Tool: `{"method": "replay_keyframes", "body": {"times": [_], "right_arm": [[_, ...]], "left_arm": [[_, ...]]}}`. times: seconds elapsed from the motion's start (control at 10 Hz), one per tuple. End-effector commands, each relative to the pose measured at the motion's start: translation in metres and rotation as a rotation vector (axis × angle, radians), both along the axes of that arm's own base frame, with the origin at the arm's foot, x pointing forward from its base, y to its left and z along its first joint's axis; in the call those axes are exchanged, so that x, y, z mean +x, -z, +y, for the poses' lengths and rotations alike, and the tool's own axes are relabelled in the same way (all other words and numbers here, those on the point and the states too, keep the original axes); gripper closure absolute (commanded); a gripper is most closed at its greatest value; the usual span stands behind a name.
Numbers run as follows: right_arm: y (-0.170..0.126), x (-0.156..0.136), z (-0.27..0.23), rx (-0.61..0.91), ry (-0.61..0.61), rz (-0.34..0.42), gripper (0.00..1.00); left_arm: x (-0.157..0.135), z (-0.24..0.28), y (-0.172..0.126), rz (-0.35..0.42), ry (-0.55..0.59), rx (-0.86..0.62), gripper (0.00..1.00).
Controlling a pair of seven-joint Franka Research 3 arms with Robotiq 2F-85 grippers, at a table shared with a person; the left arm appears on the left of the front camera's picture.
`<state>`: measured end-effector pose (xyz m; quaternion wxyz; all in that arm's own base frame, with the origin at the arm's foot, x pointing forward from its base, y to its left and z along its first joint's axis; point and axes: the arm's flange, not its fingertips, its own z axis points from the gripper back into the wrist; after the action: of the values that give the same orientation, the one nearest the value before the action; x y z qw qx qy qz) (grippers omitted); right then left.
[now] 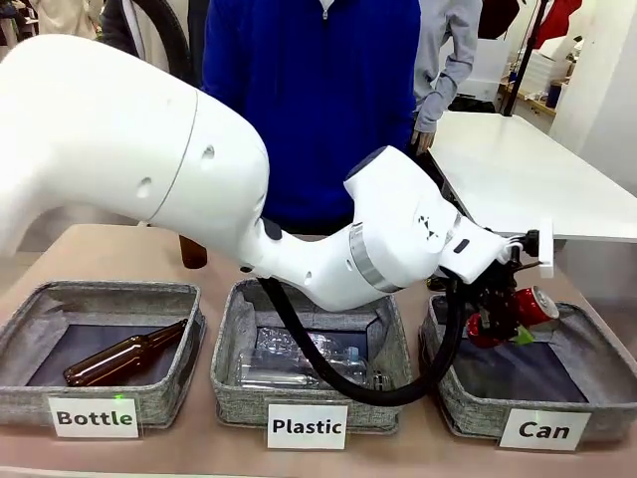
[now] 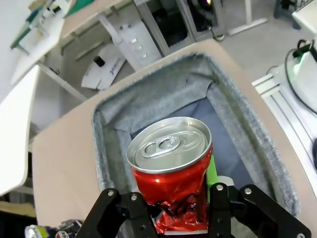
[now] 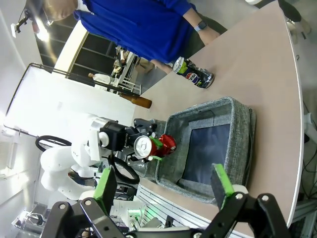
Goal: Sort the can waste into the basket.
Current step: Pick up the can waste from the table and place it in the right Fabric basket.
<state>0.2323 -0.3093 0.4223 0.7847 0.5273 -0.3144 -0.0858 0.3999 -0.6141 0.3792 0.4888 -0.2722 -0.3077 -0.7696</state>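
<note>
- Step in hand: delivery of the first can. Your left arm reaches across the table to the right end of the row. The left gripper (image 1: 495, 317) carries the red can (image 1: 532, 307) above the basket (image 1: 463, 408) that bears the "Can" label (image 1: 544, 430).
- Position of the can: in the left wrist view it hangs over the basket's dark floor. It sits nearer one fabric wall than the middle and appears clear of the fabric. No can lies inside yet.
- Left claw: clamped on the crushed lower body of the red can. The silver top points away from the wrist, and a green pad (image 2: 212, 171) presses flat against the can's side. The grip looks firm, and the metal is badly creased where it is held.
- Right claw: the right gripper (image 3: 163, 183) has its jaws spread fully wide with nothing between them. It hovers by the same basket and touches nothing.
- Next move, as I judge it: spread the left jaws and let the can fall. First bring it a little further inside the rim so it cannot glance off the wall. The creased metal may catch on a pad.
- Outstanding: the dark can (image 3: 194, 74) lies on the table beyond the basket, near the person in blue. You have that one to fetch afterwards.
</note>
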Motion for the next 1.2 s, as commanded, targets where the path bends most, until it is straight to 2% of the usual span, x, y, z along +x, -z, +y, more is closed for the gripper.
{"method": "replay_keyframes", "body": {"times": [0.0, 0.2, 0.3, 0.5, 0.9, 1.1], "right_arm": [[0.0, 0.001, -0.001, -0.001, 0.001, -0.036, 0.0], [0.0, 0.001, -0.001, -0.001, 0.001, -0.036, 0.0], [0.0, 0.001, -0.001, -0.001, 0.001, -0.036, 0.0], [0.0, 0.001, -0.001, -0.001, 0.001, -0.036, 0.0], [0.0, 0.001, -0.001, -0.001, 0.001, -0.036, 0.0], [0.0, 0.001, -0.001, -0.001, 0.001, -0.036, 0.0]], "left_arm": [[0.003, -0.013, -0.006, -0.001, -0.02, 0.018, 0.72], [0.004, -0.011, -0.005, -0.021, -0.032, 0.023, 0.72], [0.006, -0.011, -0.005, -0.018, -0.037, 0.018, 0.32], [0.007, -0.011, -0.004, -0.024, -0.042, 0.024, 0.0], [0.012, -0.008, -0.007, -0.016, -0.051, 0.02, 0.0], [0.015, 0.001, -0.02, 0.006, -0.065, 0.019, 0.0]]}}
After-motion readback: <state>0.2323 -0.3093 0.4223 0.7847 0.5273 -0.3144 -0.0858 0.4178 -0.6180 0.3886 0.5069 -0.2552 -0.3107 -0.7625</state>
